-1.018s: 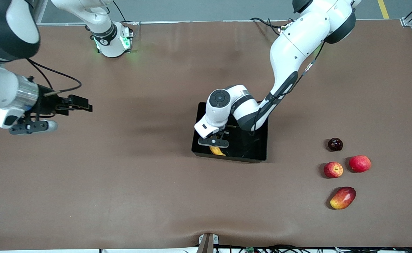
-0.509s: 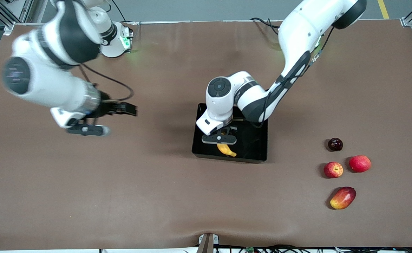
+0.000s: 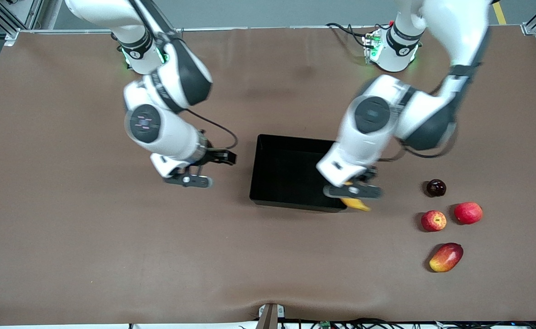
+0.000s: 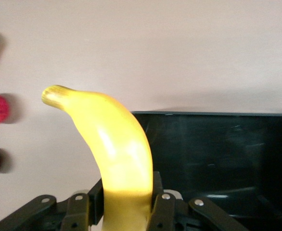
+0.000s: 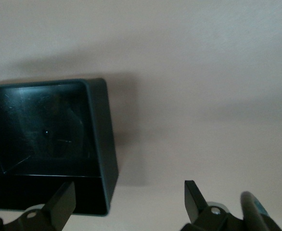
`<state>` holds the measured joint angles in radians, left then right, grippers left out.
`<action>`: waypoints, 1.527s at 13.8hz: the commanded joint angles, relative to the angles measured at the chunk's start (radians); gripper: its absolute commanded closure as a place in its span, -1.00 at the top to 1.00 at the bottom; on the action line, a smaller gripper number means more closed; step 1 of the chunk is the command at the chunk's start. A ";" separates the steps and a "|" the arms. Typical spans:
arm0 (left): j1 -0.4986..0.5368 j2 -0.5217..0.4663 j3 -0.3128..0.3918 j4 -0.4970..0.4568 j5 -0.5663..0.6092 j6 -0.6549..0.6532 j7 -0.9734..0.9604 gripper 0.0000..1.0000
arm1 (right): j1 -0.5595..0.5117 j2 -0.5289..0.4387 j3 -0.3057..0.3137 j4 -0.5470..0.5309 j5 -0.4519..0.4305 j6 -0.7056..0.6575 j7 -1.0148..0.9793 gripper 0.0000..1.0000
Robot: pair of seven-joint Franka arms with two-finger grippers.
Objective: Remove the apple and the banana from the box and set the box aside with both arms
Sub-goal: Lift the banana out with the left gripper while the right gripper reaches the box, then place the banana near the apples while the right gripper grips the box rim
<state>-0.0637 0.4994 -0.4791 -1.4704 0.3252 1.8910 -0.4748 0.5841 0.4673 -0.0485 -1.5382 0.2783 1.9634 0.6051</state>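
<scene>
We see the right gripper (image 3: 188, 180) hanging over bare brown table (image 3: 89, 219) with its fingers (image 5: 195, 193) spread wide and nothing between them. Open tabletop lies all around it toward the right arm's end, and the nearest obstacle is the wall of the black box (image 3: 268, 183), just beside the gripper toward the left arm's end; in the right wrist view a corner of that box (image 5: 100, 144) shows close to the fingertips.

The box sits mid-table, and we see nothing lying inside it.

At the box's corner nearest the fruit, the left gripper (image 3: 352, 191) is pinched tight on the banana (image 3: 356, 204), up in the air over the rim and the table just outside it. In the left wrist view the banana (image 4: 114, 154) rises from between the jaws, its stem tip curving out past the box edge.

Toward the left arm's end from this gripper, well apart, lie four loose fruits with open table around them: a dark round fruit (image 3: 436, 187), the small apple (image 3: 433, 220), a plain red fruit (image 3: 468, 212) and a mango (image 3: 446, 257).
</scene>
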 commanded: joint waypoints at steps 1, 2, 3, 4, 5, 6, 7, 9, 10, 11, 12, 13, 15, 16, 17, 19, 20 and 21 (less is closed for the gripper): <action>0.096 -0.002 -0.007 -0.036 -0.015 -0.003 0.123 -1.00 | 0.072 0.063 -0.013 0.016 0.002 0.081 0.061 1.00; 0.122 0.010 -0.007 -0.041 -0.003 0.002 0.146 -1.00 | 0.095 0.088 -0.014 0.016 -0.002 0.106 0.061 1.00; 0.148 0.022 -0.004 -0.051 0.008 0.014 0.171 -1.00 | 0.112 0.108 -0.014 0.016 -0.010 0.118 0.061 1.00; 0.174 0.046 -0.004 -0.062 0.036 0.045 0.189 -1.00 | 0.126 0.128 -0.016 0.015 -0.013 0.129 0.061 1.00; 0.194 0.063 -0.004 -0.085 0.070 0.093 0.190 -1.00 | 0.135 0.142 -0.017 0.013 -0.016 0.141 0.067 1.00; 0.217 0.085 -0.004 -0.106 0.087 0.155 0.190 -1.00 | 0.152 0.158 -0.017 0.013 -0.031 0.166 0.091 1.00; 0.238 0.108 -0.004 -0.123 0.087 0.204 0.190 -1.00 | 0.163 0.174 -0.017 0.013 -0.054 0.195 0.122 1.00; 0.272 0.142 -0.003 -0.155 0.095 0.282 0.191 -1.00 | 0.171 0.192 -0.016 0.009 -0.114 0.224 0.136 0.69; 0.284 0.152 0.001 -0.174 0.110 0.327 0.191 -1.00 | 0.166 0.200 -0.016 0.009 -0.123 0.224 0.136 0.15; 0.306 0.171 0.001 -0.194 0.130 0.386 0.191 -1.00 | 0.163 0.201 -0.016 0.010 -0.123 0.227 0.137 -0.49; 0.329 0.188 0.002 -0.211 0.167 0.451 0.194 -1.00 | 0.158 0.201 -0.014 0.010 -0.120 0.232 0.137 -0.95; 0.346 0.214 0.001 -0.214 0.201 0.492 0.194 -1.00 | 0.157 0.201 -0.016 0.010 -0.119 0.232 0.137 -1.00; 0.355 0.251 0.002 -0.214 0.210 0.554 0.193 -1.00 | 0.154 0.201 -0.014 0.010 -0.110 0.232 0.139 -1.00; 0.358 0.269 0.004 -0.214 0.210 0.580 0.191 -1.00 | 0.152 0.201 -0.014 0.010 -0.110 0.229 0.139 -1.00; 0.363 0.289 0.004 -0.214 0.210 0.609 0.190 -1.00 | 0.152 0.200 -0.014 0.012 -0.110 0.226 0.139 -1.00; 0.372 0.323 0.010 -0.214 0.210 0.663 0.188 -1.00 | 0.151 0.192 -0.016 0.013 -0.110 0.218 0.139 -1.00; 0.374 0.326 0.014 -0.214 0.212 0.666 0.188 -0.90 | 0.139 0.189 -0.017 0.019 -0.110 0.215 0.131 -1.00; 0.375 0.324 0.014 -0.215 0.212 0.666 0.189 -0.03 | 0.125 0.183 -0.016 0.021 -0.108 0.206 0.128 -1.00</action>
<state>0.2987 0.8129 -0.4650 -1.6812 0.5161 2.5303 -0.2915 0.7379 0.6670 -0.0689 -1.5281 0.1749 2.1947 0.7246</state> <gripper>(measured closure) 0.630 0.943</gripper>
